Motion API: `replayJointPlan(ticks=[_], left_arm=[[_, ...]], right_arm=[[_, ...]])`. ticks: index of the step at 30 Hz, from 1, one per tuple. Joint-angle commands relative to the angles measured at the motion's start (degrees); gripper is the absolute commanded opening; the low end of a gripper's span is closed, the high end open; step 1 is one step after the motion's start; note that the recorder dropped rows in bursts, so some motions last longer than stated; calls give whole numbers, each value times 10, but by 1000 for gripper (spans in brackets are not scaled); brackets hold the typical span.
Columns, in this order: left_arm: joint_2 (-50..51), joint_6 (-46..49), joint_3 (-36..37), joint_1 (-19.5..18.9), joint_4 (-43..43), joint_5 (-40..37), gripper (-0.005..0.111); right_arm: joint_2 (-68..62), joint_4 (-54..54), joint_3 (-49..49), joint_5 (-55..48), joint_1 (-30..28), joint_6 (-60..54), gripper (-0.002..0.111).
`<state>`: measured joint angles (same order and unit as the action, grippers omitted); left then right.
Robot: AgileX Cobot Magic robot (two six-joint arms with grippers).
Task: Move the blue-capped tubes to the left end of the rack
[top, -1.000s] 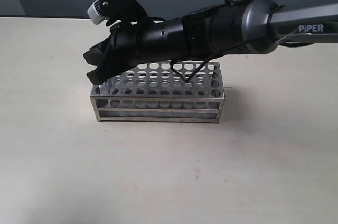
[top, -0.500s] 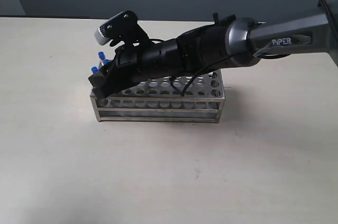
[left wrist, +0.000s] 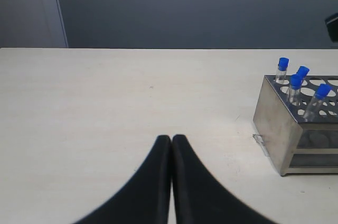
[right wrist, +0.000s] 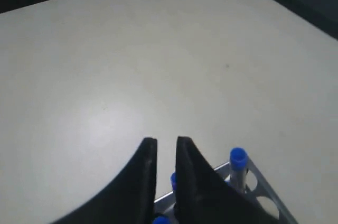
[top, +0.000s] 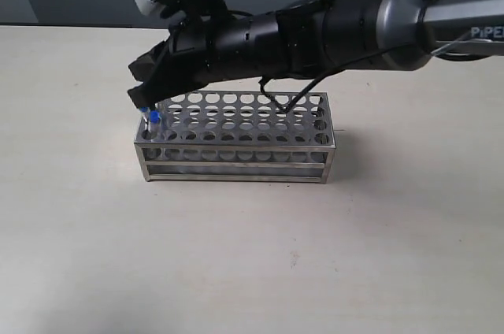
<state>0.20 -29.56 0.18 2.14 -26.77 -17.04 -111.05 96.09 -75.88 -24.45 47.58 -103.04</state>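
The silver rack (top: 236, 162) stands mid-table. My right gripper (top: 139, 102) reaches across from the right and hovers just above the rack's left end. Its fingers stand a narrow gap apart with nothing between the tips (right wrist: 166, 140). Blue-capped tubes (top: 154, 116) stand in the left-end holes below it. The left wrist view shows four of the blue-capped tubes (left wrist: 296, 80) upright or slightly tilted at that end of the rack (left wrist: 280, 129). In the right wrist view one blue cap (right wrist: 238, 156) shows beside the fingers and another sits partly hidden behind them. My left gripper (left wrist: 171, 138) is shut and empty, low over the table, well away from the rack.
The right arm's dark body (top: 315, 38) stretches over the back of the rack. The beige table (top: 252, 271) runs to a dark wall behind. The rack's other holes show no tubes.
My right gripper dipped onto the rack's left end half a second ago and has since risen. Blue caps that were hidden one second ago now show below it.
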Motion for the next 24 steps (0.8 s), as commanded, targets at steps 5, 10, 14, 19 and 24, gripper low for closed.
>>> replayJointPlan(ticks=[5, 10, 14, 19, 24], left_arm=[[-2, 0, -2, 4, 2, 3, 1], [-2, 0, -2, 4, 2, 3, 1], [-2, 0, -2, 4, 2, 3, 1], [-2, 0, -2, 4, 2, 3, 1], [-2, 0, -2, 4, -2, 4, 1]], right_arm=[[83, -23, 3, 53, -1, 26, 13], [160, -23, 3, 68, -1, 41, 13], [230, -48, 9, 73, -1, 87, 13], [323, -93, 39, 80, -1, 212, 13], [395, -111, 56, 130, -1, 261, 13]])
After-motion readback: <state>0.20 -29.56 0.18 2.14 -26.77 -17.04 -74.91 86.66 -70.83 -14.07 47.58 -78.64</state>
